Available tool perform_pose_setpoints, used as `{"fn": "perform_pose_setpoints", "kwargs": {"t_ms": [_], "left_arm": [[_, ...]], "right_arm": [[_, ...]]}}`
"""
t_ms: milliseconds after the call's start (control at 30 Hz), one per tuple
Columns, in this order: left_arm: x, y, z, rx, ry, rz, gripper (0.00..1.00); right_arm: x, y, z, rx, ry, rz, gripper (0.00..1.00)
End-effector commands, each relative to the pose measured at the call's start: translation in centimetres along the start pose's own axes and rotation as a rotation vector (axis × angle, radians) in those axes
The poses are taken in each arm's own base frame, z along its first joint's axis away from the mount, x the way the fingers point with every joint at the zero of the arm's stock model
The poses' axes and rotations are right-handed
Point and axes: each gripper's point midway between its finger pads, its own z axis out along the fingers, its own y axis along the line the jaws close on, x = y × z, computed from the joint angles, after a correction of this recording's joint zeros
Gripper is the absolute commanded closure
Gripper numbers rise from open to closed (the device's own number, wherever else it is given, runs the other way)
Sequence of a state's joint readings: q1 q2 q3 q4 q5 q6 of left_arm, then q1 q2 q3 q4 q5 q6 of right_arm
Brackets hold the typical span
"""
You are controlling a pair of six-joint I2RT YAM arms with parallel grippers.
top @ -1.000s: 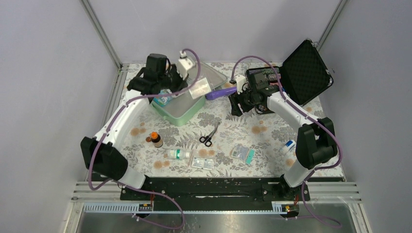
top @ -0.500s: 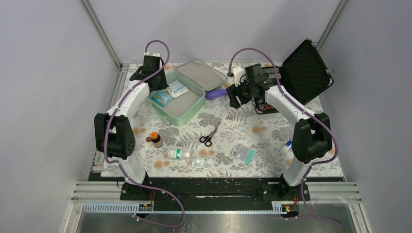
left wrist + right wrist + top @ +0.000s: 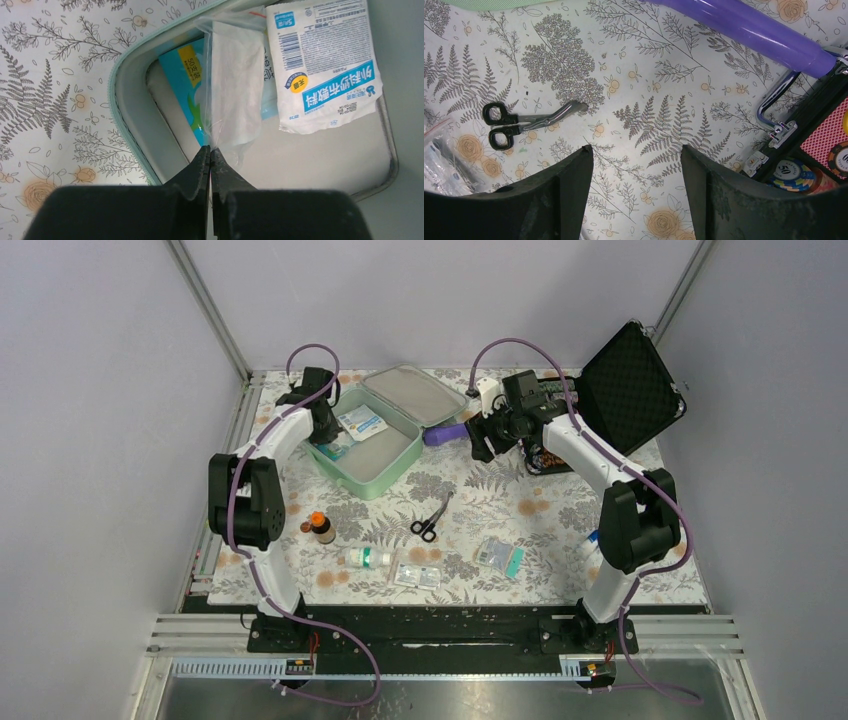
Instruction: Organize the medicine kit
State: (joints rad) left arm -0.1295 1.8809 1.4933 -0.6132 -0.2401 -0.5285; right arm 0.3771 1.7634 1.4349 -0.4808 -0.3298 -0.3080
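Note:
The mint-green medicine kit [image 3: 385, 462] lies open at the back left, its lid [image 3: 415, 392] folded back. My left gripper [image 3: 326, 426] is at the kit's left corner, and in the left wrist view this gripper [image 3: 210, 150] is shut on the edge of a clear bag of white gauze [image 3: 235, 85]. The bag lies inside the kit [image 3: 130, 100] over a blue box [image 3: 185, 75], next to a white packet with a blue label [image 3: 325, 65]. My right gripper [image 3: 484, 437] is open and empty, and in the right wrist view it [image 3: 636, 155] is above bare tablecloth.
A purple tube [image 3: 445, 432] lies between the kit and an open black case [image 3: 625, 385] of colourful chips. Scissors [image 3: 430, 518], a brown bottle with an orange cap [image 3: 320, 527], a white bottle [image 3: 367, 557], flat packets [image 3: 418, 575], a bagged item [image 3: 498, 555] and a small bottle [image 3: 595, 540] lie toward the front.
My left arm has swung from above the kit's lid down to the kit's left corner, and the gauze bag it holds now lies inside the kit. My right gripper has shifted slightly.

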Motion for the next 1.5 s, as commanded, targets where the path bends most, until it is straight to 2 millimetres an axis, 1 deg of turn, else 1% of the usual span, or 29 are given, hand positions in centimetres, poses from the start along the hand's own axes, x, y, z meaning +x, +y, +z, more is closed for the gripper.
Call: {"fn": "perform_pose_setpoints", "kwargs": {"t_ms": [0, 133, 433, 567, 667, 800, 933, 1133, 1267, 1467], "left_arm": [[-1.5, 0.0, -0.3, -0.031, -0.046, -0.062, 1.0], [-0.8, 0.4, -0.6, -0.041, -0.04, -0.085, 1.0], [0.2, 1.1, -2.3, -0.08, -0.063, -0.186, 1.0], [0.0, 0.6, -3.2, -0.06, -0.082, -0.245, 1.0], [-0.1, 0.4, -3.9, -0.079, -0.119, -0.314, 1.0], [-0.2, -0.5, -4.4, -0.088, -0.153, -0.339, 1.0], [-0.2, -0.2, -4.3, -0.12, -0.162, -0.392, 1.0], [-0.5, -0.1, -4.3, -0.139, -0.172, -0.385, 1.0], [-0.8, 0.1, -4.1, -0.148, -0.183, -0.313, 1.0], [-0.3, 0.5, -3.4, -0.168, -0.169, -0.267, 0.99]], "right_arm": [[-1.0, -0.4, -1.2, 0.03, -0.037, -0.026, 0.28], [-0.6, -0.4, -1.5, 0.035, -0.032, -0.03, 0.28], [-0.3, -0.1, -1.7, 0.023, -0.026, -0.029, 0.28], [-0.3, 0.1, -1.6, 0.015, -0.027, -0.024, 0.28], [-0.4, 0.1, -1.6, 0.01, -0.028, -0.02, 0.28], [-0.4, 0.2, -1.5, 0.004, -0.028, -0.013, 0.28], [-0.4, 0.2, -1.5, 0.005, -0.03, -0.016, 0.28], [-0.3, 0.2, -1.5, 0.01, -0.03, -0.016, 0.28], [-0.3, 0.2, -1.4, 0.009, -0.031, -0.014, 0.28], [-0.3, 0.1, -1.3, 0.008, -0.028, -0.012, 0.28]]}}
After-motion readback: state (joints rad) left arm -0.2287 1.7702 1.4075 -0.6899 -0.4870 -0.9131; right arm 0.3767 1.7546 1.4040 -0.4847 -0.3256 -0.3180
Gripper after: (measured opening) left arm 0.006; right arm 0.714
